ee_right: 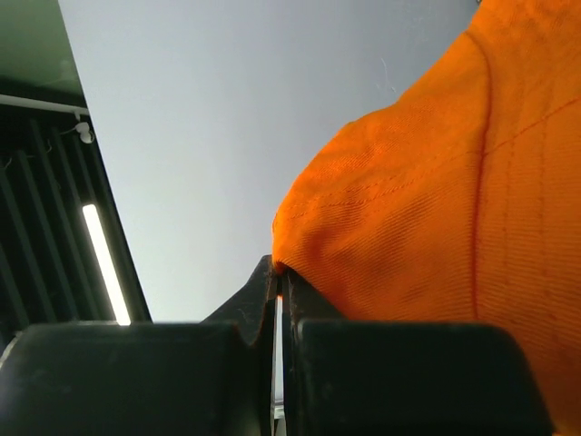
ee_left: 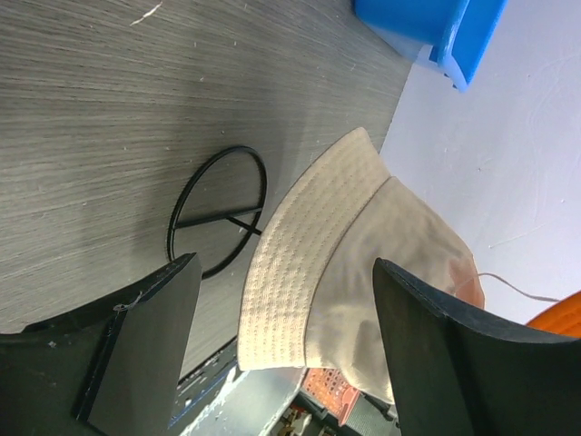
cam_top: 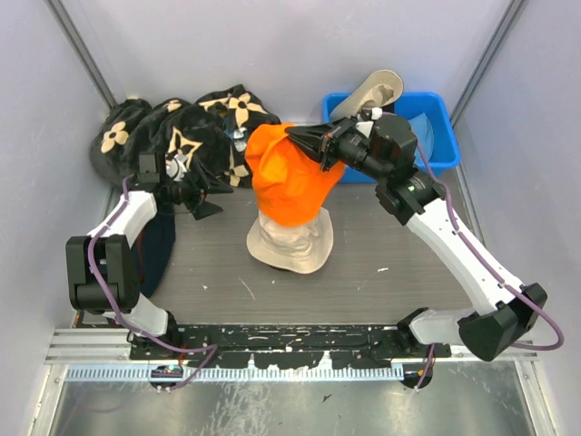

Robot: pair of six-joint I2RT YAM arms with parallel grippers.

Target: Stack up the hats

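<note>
My right gripper (cam_top: 307,145) is shut on the edge of the bright orange hat (cam_top: 289,177) and holds it up in the air. The hat hangs just above the crown of a beige hat (cam_top: 290,245) that sits on a thin black stand at the table's middle. In the right wrist view the jaws (ee_right: 280,272) pinch orange fabric (ee_right: 436,200). My left gripper (cam_top: 207,195) is open and empty, left of the hats. In its wrist view the beige hat (ee_left: 363,245) shows between the fingers (ee_left: 136,345), some way beyond them. No black hat can be made out.
A blue bin (cam_top: 445,150) at the back right holds another beige hat (cam_top: 372,89) and light blue fabric (cam_top: 427,123). Black cloth with tan flowers (cam_top: 182,136) is piled at the back left. A dark navy garment (cam_top: 159,250) lies by the left arm. The stand's thin black ring (ee_left: 218,209) lies on the table.
</note>
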